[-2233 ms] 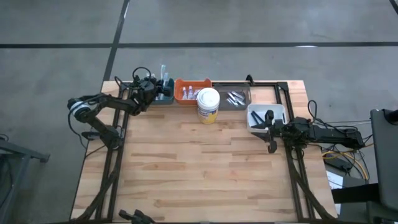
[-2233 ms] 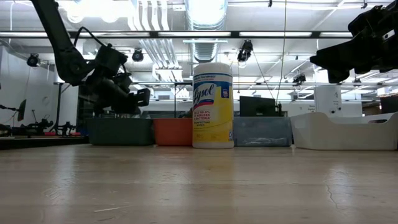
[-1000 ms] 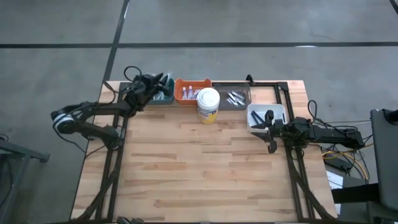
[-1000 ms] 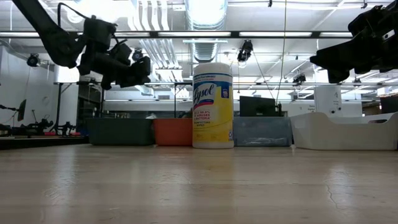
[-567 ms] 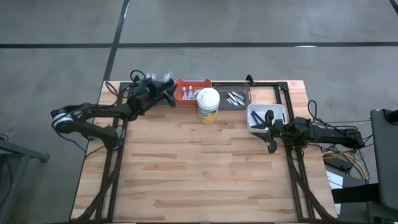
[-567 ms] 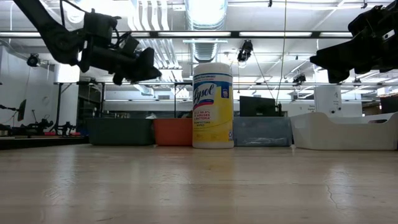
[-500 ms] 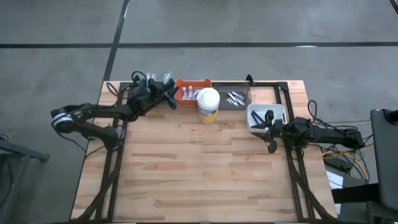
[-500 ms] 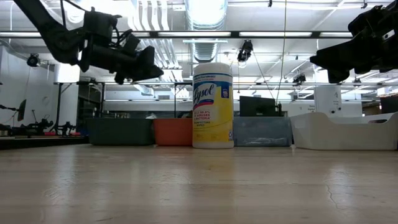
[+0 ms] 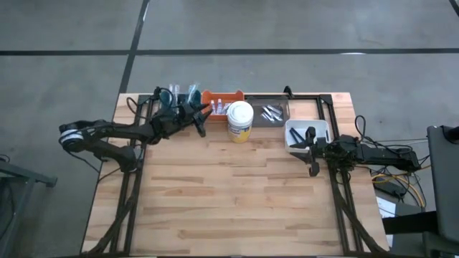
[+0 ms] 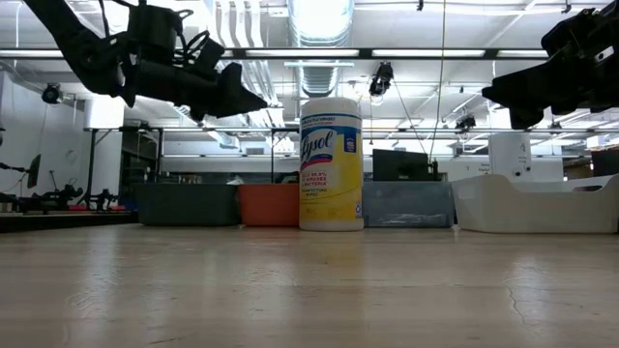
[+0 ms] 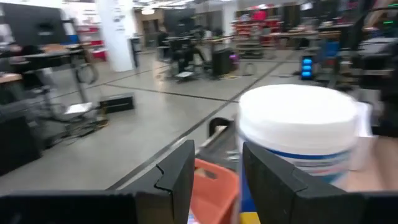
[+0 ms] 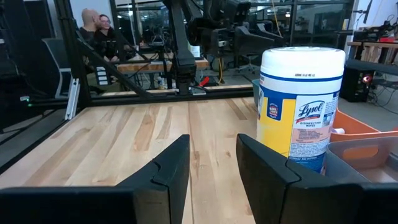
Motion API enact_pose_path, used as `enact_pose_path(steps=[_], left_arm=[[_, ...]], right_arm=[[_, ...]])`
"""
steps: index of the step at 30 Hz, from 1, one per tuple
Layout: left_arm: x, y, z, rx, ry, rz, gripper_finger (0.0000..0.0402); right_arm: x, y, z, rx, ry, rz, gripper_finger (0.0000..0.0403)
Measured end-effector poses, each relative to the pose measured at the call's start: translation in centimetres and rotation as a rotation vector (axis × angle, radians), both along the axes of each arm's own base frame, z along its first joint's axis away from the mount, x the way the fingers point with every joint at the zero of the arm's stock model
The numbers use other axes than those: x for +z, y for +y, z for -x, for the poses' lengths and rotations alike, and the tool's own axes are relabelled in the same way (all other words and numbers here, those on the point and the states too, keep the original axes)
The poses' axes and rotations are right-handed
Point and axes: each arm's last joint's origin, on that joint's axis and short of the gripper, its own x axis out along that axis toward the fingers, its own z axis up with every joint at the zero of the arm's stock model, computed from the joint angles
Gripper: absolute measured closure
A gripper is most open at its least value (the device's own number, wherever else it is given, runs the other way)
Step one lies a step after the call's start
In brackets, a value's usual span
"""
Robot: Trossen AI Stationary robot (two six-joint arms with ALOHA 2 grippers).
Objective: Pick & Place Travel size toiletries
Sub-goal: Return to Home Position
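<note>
Left wrist view: the left gripper's (image 11: 217,158) two dark fingers (image 11: 177,171) stand moderately apart with nothing between them. Through the gap shows the rectangular orange plastic bin (image 11: 214,180), and just past them rises the white-lidded yellow plastic wipes canister (image 11: 298,127). From above, this gripper hangs at the near corner of the orange bin, just beside the canister. A second ago it was over the rectangular teal plastic bin (image 10: 189,205), and in the low view it now sits higher above the row of bins. Slim teal-blue toothbrushes (image 9: 192,90) stick out of the teal bin behind the fingers. Small white tubes (image 9: 217,107) lie in the orange bin, and silver tubes (image 9: 270,112) lie in the rectangular grey plastic bin (image 9: 257,115) beyond the canister. The right gripper (image 12: 212,155), likewise spread and empty, has not moved. It waits beside the rectangular white plastic bin (image 9: 321,127) on the wooden plank table (image 9: 237,193).
</note>
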Motion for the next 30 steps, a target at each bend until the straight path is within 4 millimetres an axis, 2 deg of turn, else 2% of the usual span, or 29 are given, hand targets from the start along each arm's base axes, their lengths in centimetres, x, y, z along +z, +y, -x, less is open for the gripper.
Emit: enact_pose_path(steps=[12,21,30], left_arm=[[-0.6,-1.5,-0.6,-0.469,0.067,-0.017,0.0259],[-1.5,-2.1,0.6,-0.486,0.097,-0.041,0.0259],[-2.3,-3.9,5.0,-0.483,0.038,-0.080,0.0259]], right_arm=[[0.0,0.0,0.0,0.000,0.000,0.001,0.0273],[0.0,0.0,0.0,0.000,-0.001,0.000,0.0273],[0.0,0.0,0.0,0.000,-0.001,-0.001,0.0273]])
